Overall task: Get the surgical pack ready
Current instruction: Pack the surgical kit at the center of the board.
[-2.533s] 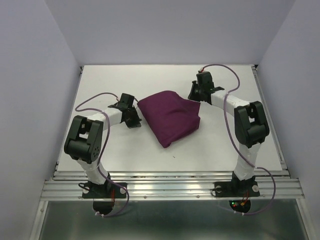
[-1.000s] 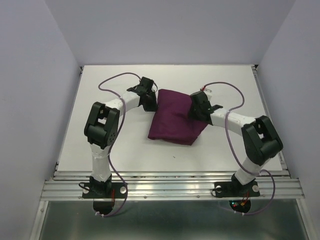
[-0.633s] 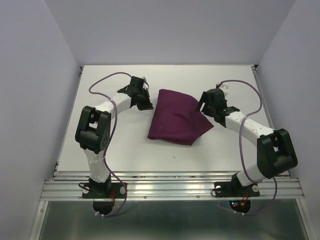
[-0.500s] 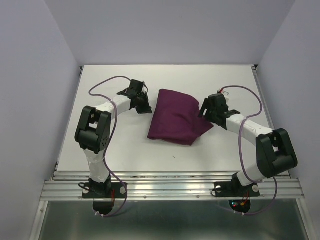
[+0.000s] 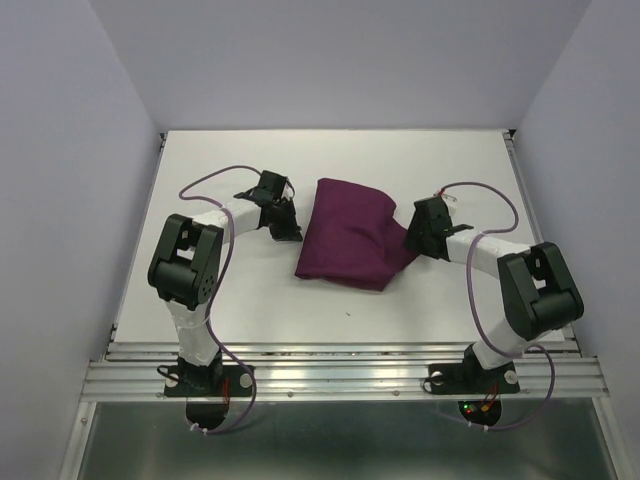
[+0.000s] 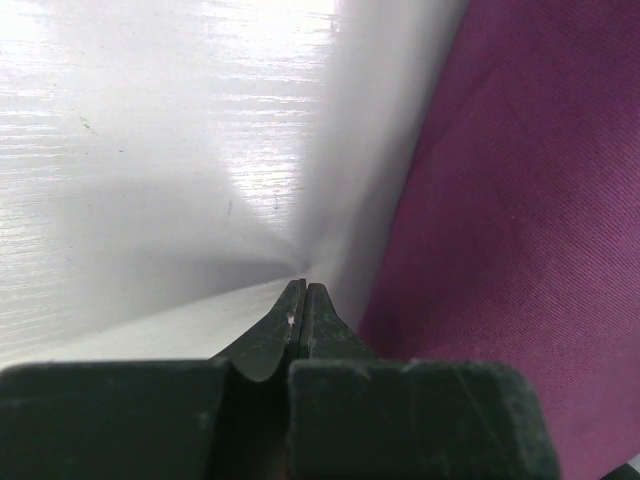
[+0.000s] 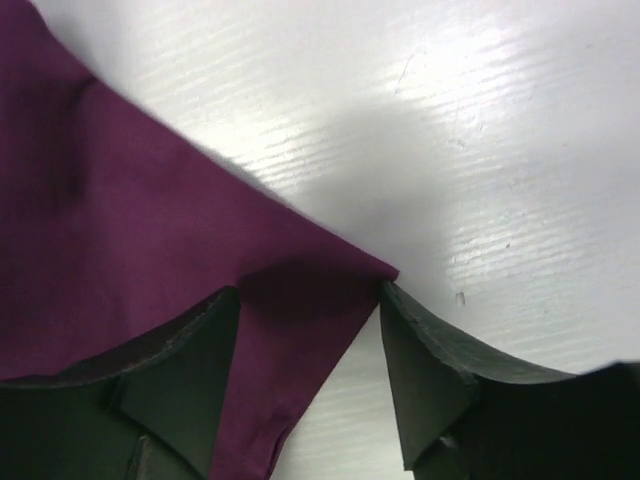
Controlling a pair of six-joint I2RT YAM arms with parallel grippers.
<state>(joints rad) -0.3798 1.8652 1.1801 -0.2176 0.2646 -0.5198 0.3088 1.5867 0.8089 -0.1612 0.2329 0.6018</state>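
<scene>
Right tool point(image 7: 310, 292) gapes astride the deep-purple cloth bundle's point(image 5: 350, 235) right corner on the counter point(image 5: 250, 300); my left tool point(image 6: 303, 287), pinched together, sits just beside its left edge.

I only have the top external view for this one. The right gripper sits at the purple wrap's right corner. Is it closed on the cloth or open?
Observer: Open. In the right wrist view the right gripper has its fingers apart, and the corner of the purple wrap lies flat between them, not pinched.
Operator: And the left gripper, does it hold any cloth?
Observer: No. The left wrist view shows the left gripper shut with nothing between its fingers, its tips pointing at the table just beside the wrap's edge.
</scene>
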